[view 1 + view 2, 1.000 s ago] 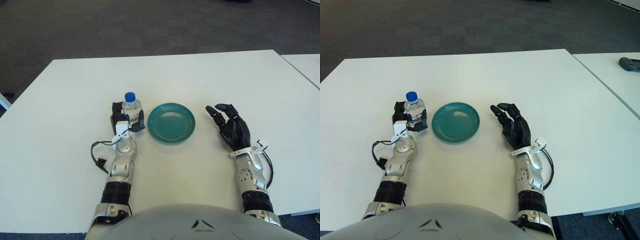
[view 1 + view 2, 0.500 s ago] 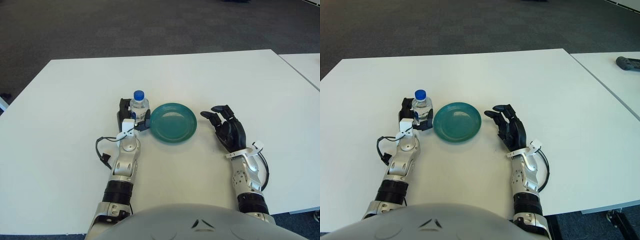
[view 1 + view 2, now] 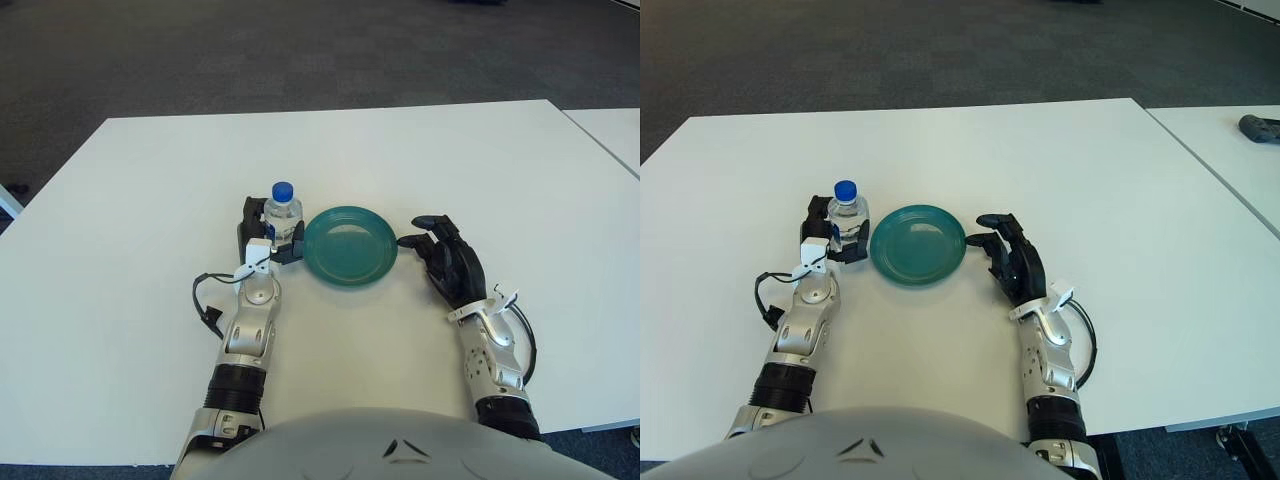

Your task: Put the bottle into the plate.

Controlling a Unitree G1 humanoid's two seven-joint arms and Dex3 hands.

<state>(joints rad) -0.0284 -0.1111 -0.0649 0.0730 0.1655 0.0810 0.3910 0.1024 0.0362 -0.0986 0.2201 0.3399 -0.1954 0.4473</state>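
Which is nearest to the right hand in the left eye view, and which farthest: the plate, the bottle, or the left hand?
From the right hand:
1. Plate, just to its left, by the fingertips.
2. Bottle, past the plate's left rim.
3. Left hand, wrapped around the bottle, so nearly level with it; its bulk sits slightly farther left.

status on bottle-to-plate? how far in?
Done: the left hand is closed around the upright bottle, just left of the green plate.
In hand: the bottle is at the plate's left rim, not over it.
Left: carry it over the rim, set it down inside the plate and release.
The right hand is at the plate's right edge, fingers open, holding nothing.
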